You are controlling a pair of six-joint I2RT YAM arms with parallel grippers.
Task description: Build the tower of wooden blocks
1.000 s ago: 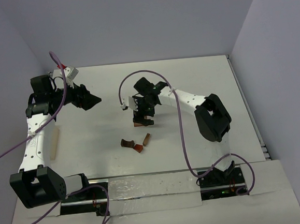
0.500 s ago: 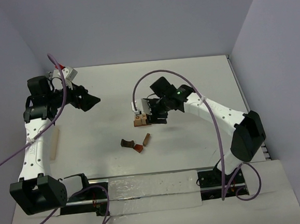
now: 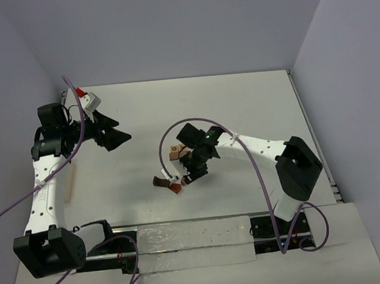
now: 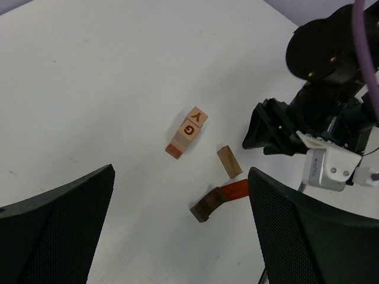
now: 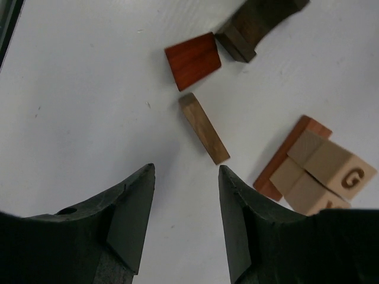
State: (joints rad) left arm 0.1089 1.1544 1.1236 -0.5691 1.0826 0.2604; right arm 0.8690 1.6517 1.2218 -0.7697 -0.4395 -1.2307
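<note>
The right jaws stand open and hold nothing. Their two dark fingers (image 5: 127, 219) leave a clear gap, low over the tabletop (image 3: 253, 104). Just in front of this gap lies the tan slim block (image 5: 204, 128), flat and apart from both fingers. Beyond it in the wrist view are the red wedge (image 5: 192, 60) and the dark brown block (image 5: 260, 23), which touch or nearly touch at a corner. In the top view these loose pieces lie a little nearer than the middle of the tabletop, just left of the right jaws. The wood block tower (image 4: 186, 133) is just beside them on the far side: a reddish-brown piece and tan blocks with the letters G and Y, all touching. Whether they stand upright or lie on the side, I cannot tell. The right arm (image 3: 256, 146) reaches to the left from its base.

The left jaws are also open, wide, with nothing between the mesh-covered fingers (image 4: 56, 231). The left arm (image 3: 44, 173) holds them raised at the left side, well apart from the blocks. A pale wooden strip (image 3: 70, 181) lies beside this arm.
</note>
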